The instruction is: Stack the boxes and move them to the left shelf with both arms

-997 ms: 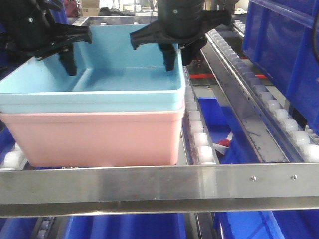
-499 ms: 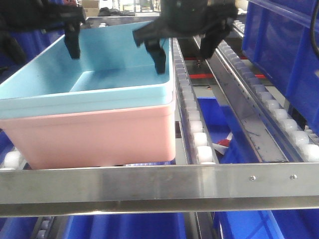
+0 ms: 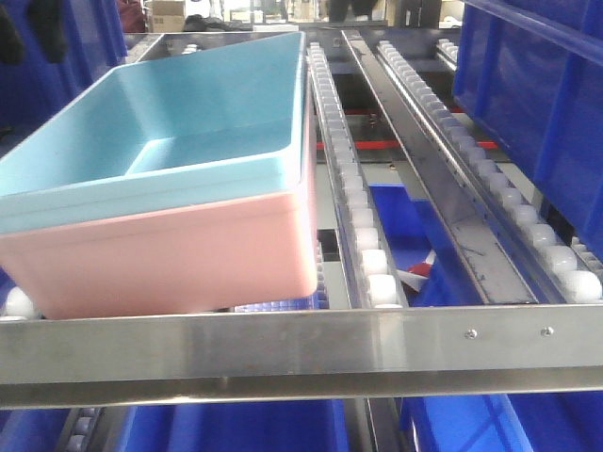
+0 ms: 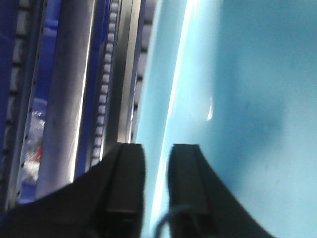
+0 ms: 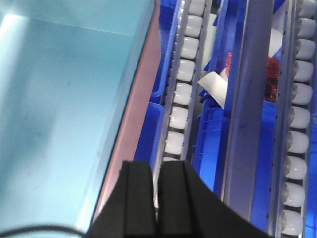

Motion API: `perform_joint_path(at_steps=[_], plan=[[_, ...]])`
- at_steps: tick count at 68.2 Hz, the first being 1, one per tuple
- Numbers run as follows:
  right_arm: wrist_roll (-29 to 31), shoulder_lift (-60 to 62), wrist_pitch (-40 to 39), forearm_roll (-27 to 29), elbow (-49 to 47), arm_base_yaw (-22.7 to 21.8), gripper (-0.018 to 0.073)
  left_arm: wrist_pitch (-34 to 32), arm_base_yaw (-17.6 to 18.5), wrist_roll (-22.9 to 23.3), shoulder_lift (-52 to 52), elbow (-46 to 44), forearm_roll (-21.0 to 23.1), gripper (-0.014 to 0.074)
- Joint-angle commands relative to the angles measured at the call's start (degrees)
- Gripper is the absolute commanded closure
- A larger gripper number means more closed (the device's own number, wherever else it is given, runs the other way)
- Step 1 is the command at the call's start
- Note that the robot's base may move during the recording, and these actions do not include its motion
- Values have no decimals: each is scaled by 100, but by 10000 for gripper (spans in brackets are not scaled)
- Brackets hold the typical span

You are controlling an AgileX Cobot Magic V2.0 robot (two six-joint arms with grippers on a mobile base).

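The light blue bin (image 3: pixel 188 122) sits nested in the salmon pink bin (image 3: pixel 170 264) on the left shelf's white rollers (image 3: pixel 363 245), just behind the steel front rail (image 3: pixel 301 353), turned slightly askew. In the front view only my left gripper shows, at the top left. In the left wrist view my left gripper (image 4: pixel 157 148) hovers above the blue bin's left rim (image 4: pixel 168 99), jaws a narrow gap apart with nothing between. In the right wrist view my right gripper (image 5: pixel 157 163) is shut and empty, above the pink rim (image 5: pixel 136 119) and a roller track.
Dark blue bins stand at the right (image 3: pixel 537 94) and on the level below (image 3: pixel 405 226). More roller tracks (image 3: pixel 509 202) run along the right. Red and white items (image 5: pixel 272 74) lie below the tracks.
Both grippers have lifted out of the blue bin and the right one has left the front view. The stacked bins have shifted slightly left and turned.
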State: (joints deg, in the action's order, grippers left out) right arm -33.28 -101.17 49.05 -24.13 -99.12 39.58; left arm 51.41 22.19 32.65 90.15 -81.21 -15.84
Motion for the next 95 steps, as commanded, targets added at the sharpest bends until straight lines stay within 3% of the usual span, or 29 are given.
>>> perform_joint_path(at_steps=[1, 9, 27, 39, 55, 77, 95], plan=[[43, 365, -205, -177, -111, 29, 509, 40, 45, -62, -282, -174, -61, 587], [43, 503, -561, -238, 349, 29, 510, -16, 79, -85, -424, -34, -36, 586], [43, 1436, -1890, -334, 1938, 9, 510, -1069, 601, -166, -1564, 1058, -89, 586], [43, 2496, -2601, -434, 3042, 9, 510, -1659, 1120, -166, -2824, 2063, -326, 586], [48, 4225, -3424, -589, 4816, 9, 510, -2496, 1751, -365, -4788, 3547, -330, 586], [48, 6337, -4313, -614, 7179, 9, 510, -2531, 2078, -367, -6656, 5166, -330, 586], [48, 6761, -4360, -614, 7503, 9, 510, -2411, 2078, -367, -6840, 5323, -320, 586]])
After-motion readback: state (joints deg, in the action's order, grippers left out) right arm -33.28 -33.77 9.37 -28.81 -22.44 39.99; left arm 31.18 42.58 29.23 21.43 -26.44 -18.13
